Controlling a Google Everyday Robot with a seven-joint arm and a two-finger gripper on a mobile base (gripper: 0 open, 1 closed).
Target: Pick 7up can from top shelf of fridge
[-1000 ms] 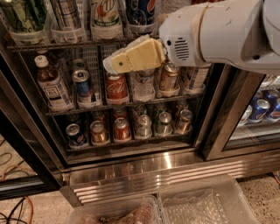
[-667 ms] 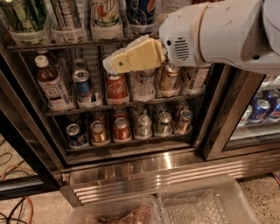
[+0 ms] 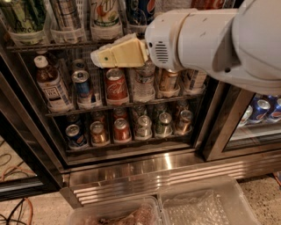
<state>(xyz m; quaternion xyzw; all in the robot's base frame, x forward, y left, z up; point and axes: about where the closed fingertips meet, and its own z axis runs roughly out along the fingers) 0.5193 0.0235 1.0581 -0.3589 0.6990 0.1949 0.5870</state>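
Observation:
The 7up can [image 3: 105, 17] stands in a clear plastic holder on the top shelf [image 3: 52, 45] of the fridge [image 3: 175, 172], near the upper left-middle of the camera view; only its lower part shows. My gripper [image 3: 97, 57], cream-coloured on a big white arm, points left in front of the shelf edge. Its tip is just below the 7up can and a little to its left, with nothing seen in it.
A blue Pepsi can [image 3: 140, 11] stands right of the 7up can, with other tall cans [image 3: 66, 17] to the left. Below are a red cola can [image 3: 116, 85], a bottle [image 3: 50, 85] and short cans [image 3: 121, 129]. Clear plastic bins [image 3: 206, 204] sit on the floor.
My gripper has moved slightly left, closer under the 7up can. The cans and shelves have not moved.

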